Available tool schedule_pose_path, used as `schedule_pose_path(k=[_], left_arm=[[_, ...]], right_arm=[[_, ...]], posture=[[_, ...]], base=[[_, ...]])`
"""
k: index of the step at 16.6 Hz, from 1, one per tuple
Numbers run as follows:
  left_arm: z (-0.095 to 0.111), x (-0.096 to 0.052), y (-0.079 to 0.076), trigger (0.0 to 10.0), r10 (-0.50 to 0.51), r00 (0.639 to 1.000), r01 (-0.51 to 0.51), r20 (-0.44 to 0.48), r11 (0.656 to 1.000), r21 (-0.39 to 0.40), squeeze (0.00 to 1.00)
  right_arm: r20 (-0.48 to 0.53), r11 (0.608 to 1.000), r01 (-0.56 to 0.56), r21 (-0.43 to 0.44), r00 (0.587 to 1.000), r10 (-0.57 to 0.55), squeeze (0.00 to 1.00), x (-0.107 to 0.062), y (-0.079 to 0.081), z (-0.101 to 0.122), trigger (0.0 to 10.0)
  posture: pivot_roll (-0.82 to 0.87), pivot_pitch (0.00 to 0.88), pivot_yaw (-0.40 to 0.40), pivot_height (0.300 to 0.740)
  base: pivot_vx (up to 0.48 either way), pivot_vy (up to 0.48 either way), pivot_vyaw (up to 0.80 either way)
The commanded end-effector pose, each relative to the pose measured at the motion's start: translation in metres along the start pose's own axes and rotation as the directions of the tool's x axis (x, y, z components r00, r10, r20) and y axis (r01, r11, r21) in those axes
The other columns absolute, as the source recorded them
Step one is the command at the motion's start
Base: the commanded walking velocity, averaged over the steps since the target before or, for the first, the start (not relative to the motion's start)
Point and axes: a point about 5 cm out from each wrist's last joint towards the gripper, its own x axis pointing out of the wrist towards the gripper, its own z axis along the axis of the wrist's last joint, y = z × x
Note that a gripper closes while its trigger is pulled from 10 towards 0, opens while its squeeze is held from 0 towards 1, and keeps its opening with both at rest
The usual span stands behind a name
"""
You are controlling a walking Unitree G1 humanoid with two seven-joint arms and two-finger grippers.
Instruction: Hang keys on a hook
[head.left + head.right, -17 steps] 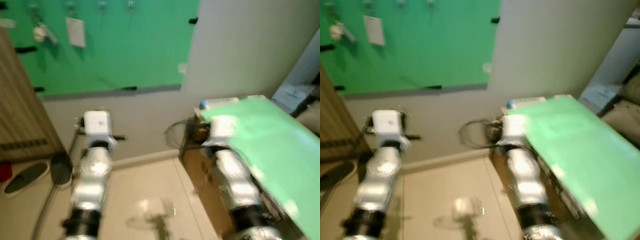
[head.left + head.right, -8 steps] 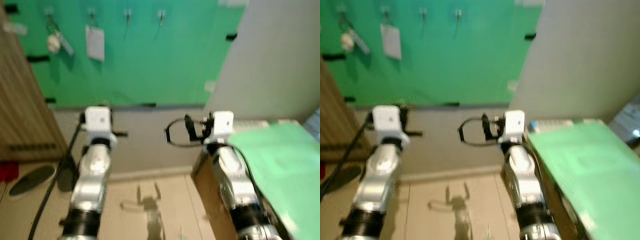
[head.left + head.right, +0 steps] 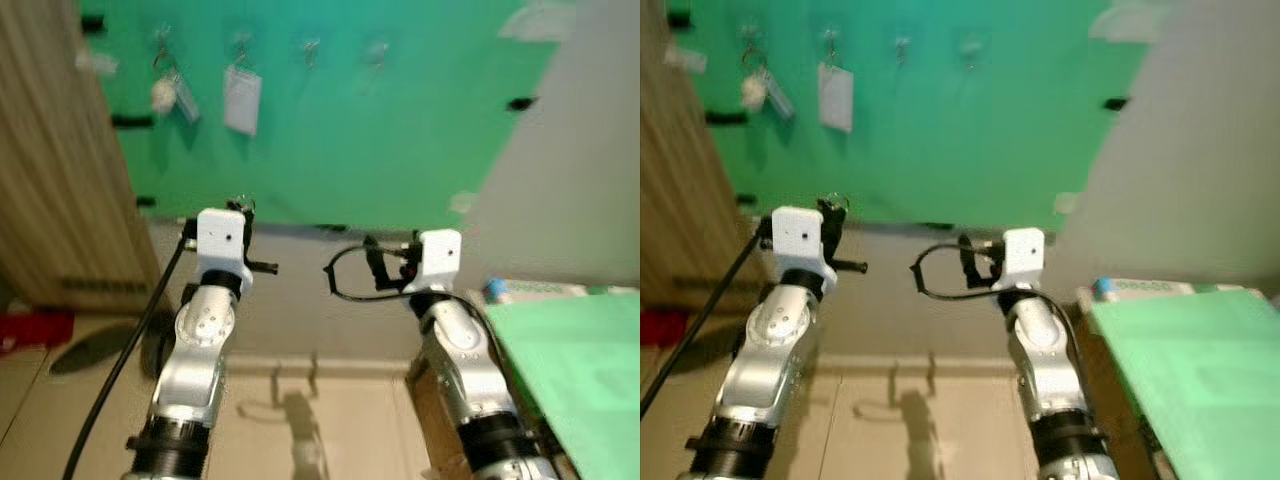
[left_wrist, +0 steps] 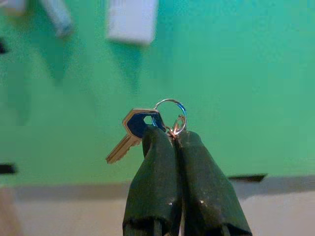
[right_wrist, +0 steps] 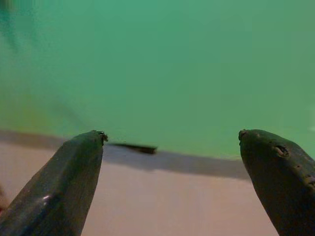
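Note:
A brass key with a blue head on a silver ring [image 4: 147,123] is pinched between the fingers of my left gripper [image 4: 172,135], which is shut on it. That gripper [image 3: 243,212] is raised toward a green board [image 3: 400,130] on the wall. A row of small hooks runs along the board's top. One hook carries a white fob [image 3: 165,92] and the one beside it a white card [image 3: 242,98]. Two hooks [image 3: 310,48] to the right are bare, though blurred. My right gripper [image 5: 172,135] is open with nothing between its fingers, level with the left one.
A wooden panel [image 3: 50,150] stands at the left. A green-covered table [image 3: 570,370] over a cardboard box [image 3: 430,400] stands at the right. A red item [image 3: 35,328] and a dark slipper [image 3: 95,350] lie on the floor at the left. A black cable [image 3: 120,370] hangs by the left arm.
The whole picture has shifted: the green board and its hooks now sit more central and nearer, and the green table has slid to the right edge. The right arm keeps its pose, but the left gripper has moved a little inward.

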Motion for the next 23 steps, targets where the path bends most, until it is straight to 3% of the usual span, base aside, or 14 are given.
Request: schedule_pose_path(k=[1,3,6,8,11,14,15,16,18,19,23], left_arm=[[0.006,0.003,-0.002,10.0,-0.001,1.0,0.001,0.015,1.0,-0.004,0.0],[0.007,0.005,0.003,10.0,0.005,1.0,-0.005,0.017,0.999,0.036,0.0],[-0.009,-0.005,0.027,10.0,0.054,0.996,-0.038,-0.072,0.977,0.21,0.0],[-0.015,-0.016,0.04,10.0,0.098,0.988,-0.077,-0.119,0.983,0.167,0.0],[0.002,-0.008,0.03,10.0,0.062,0.997,-0.053,-0.048,0.984,0.173,0.0],[0.02,0.003,0.021,10.0,0.009,1.0,-0.009,-0.002,0.994,0.113,0.0],[0.038,0.018,0.02,10.0,-0.005,1.0,0.005,0.001,1.0,-0.002,0.0],[0.045,0.025,0.02,10.0,-0.021,1.0,0.021,-0.001,0.993,-0.117,0.0],[0.066,0.036,0.019,10.0,-0.102,0.992,0.118,0.079,0.967,-0.227,0.0],[0.075,0.04,0.018,10.0,-0.125,0.986,0.149,0.114,0.958,-0.245,0.0],[0.111,0.051,0.003,10.0,-0.315,0.93,0.35,0.189,0.916,-0.196,0.0]], right_arm=[[0.004,1.0,0.027,-0.008,1.0,-0.027,0.0,0.001,-0.008,0.003,10.0],[0.0,0.999,0.033,-0.009,0.999,-0.033,0.0,0.001,-0.008,0.002,10.0],[-0.041,0.99,0.113,0.08,0.993,-0.11,0.0,-0.006,-0.018,-0.005,10.0],[-0.069,0.99,0.133,0.044,0.989,-0.13,0.0,-0.014,-0.026,-0.015,10.0],[-0.07,0.989,0.138,0.049,0.988,-0.135,0.0,-0.01,-0.022,-0.016,10.0],[-0.051,0.991,0.123,0.042,0.991,-0.121,0.0,-0.005,-0.018,-0.011,10.0],[-0.05,0.993,0.113,0.036,0.993,-0.111,0.0,-0.003,-0.018,-0.01,10.0],[-0.051,0.994,0.107,0.032,0.993,-0.105,0.0,-0.003,-0.018,-0.01,10.0],[-0.057,0.995,0.097,0.031,0.994,-0.095,0.0,-0.004,-0.018,-0.011,10.0],[-0.059,0.996,0.09,0.027,0.994,-0.088,0.0,-0.004,-0.017,-0.012,10.0],[-0.056,0.997,0.07,0.018,0.996,-0.069,0.0,-0.004,-0.014,-0.012,10.0]], posture=[[0.07,0.0,-0.079,0.74],[0.07,0.0,-0.079,0.74],[0.07,0.0,-0.07,0.74],[0.09,0.0,-0.049,0.74],[0.1,0.0,-0.036,0.74],[0.1,0.0,-0.037,0.74],[0.09,0.0,-0.042,0.74],[0.09,0.0,-0.047,0.74],[0.09,0.0,-0.053,0.74],[0.09,0.0,-0.057,0.74],[0.08,0.0,-0.056,0.74]], base=[[0.0,0.0,0.0],[0.0,0.0,0.0],[0.0,0.0,0.0],[0.0,0.0,0.0],[0.0,0.0,0.0],[0.0,0.0,0.0],[0.0,0.0,0.0],[0.0,0.0,0.0],[0.0,0.0,0.0],[0.0,0.0,0.0],[0.0,0.0,0.0]])
